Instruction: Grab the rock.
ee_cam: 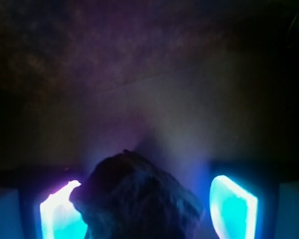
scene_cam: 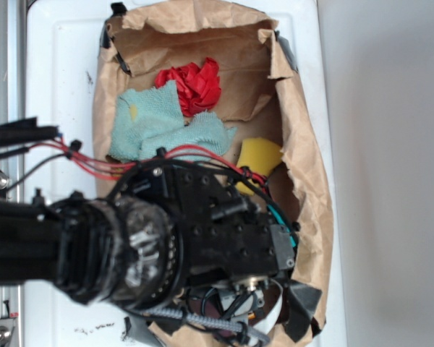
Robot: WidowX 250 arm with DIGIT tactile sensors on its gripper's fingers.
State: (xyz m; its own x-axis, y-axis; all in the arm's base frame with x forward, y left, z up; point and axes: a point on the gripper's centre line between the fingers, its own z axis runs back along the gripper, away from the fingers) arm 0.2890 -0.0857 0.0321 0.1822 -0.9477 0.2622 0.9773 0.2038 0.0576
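rock (ee_cam: 137,199) sitting between claw (ee_cam: 149,209) pads, grip unclear | sponge (scene_cam: 259,160), teal cloth (scene_cam: 163,119), red cloth (scene_cam: 194,83) lying nearby in bag (scene_cam: 304,144) | arm hiding rock from outside

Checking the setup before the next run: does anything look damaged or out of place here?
The brown paper liner is torn and crumpled along its edges. A red rag and teal cloth lie bunched up inside. The rock sits between the gripper's glowing fingers.
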